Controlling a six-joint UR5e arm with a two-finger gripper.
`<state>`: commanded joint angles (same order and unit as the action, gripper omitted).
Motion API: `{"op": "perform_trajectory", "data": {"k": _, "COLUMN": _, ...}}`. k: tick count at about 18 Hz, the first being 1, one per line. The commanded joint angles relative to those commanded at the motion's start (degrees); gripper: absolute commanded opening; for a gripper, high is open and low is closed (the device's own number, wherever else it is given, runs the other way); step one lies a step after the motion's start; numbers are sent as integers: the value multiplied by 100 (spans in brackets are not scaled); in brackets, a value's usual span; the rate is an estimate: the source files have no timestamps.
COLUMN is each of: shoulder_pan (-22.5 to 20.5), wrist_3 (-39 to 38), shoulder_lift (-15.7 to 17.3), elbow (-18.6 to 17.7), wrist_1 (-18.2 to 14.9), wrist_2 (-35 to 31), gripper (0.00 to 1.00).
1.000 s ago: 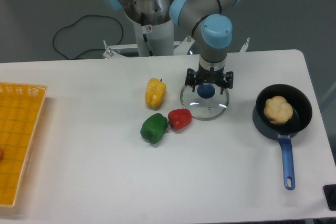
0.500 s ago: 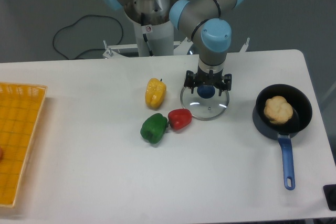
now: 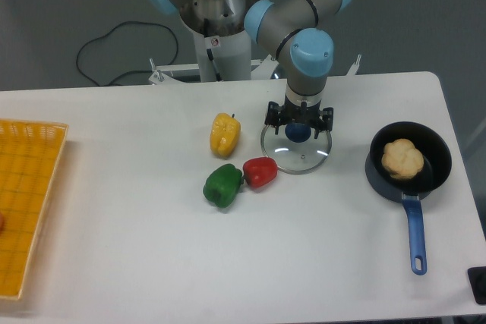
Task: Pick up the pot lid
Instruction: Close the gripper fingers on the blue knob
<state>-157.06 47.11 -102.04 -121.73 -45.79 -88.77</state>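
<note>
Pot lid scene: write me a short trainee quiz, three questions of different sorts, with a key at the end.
1. True or false: the fingers of the gripper are on either side of the knob of the pot lid.
2. Multiple choice: what colour is the handle of the black pan?
A) red
B) blue
C) yellow
3. Fill in the missing word: the item beside the red one, on its left in the picture, is ____ in colour.

Key: 1. True; 2. B; 3. green
</note>
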Motion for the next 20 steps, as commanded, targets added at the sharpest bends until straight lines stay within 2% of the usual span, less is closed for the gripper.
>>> {"op": "perform_trajectory", "data": {"k": 2, "shoulder_pan": -9, "wrist_3": 0, "shoulder_lift": 0, "elbow": 0, "wrist_1": 0, "wrist_2": 0, "gripper": 79}}
{"op": "perform_trajectory", "data": {"k": 8, "shoulder_pan": -9, "wrist_3": 70, "shoulder_lift": 0, "elbow": 17, "wrist_1": 0, "wrist_2": 9, "gripper": 69}}
{"op": "perform_trajectory", "data": {"k": 15, "shoulder_pan": -9, "wrist_3": 70, "shoulder_lift": 0, "elbow": 26, "wrist_1": -9, "wrist_2": 18, "gripper": 49}}
{"op": "perform_trajectory", "data": {"k": 20, "shoulder_pan": -17, "wrist_3": 79, "shoulder_lift": 44, "elbow": 53, "wrist_1": -17, "wrist_2": 18, "gripper": 43}}
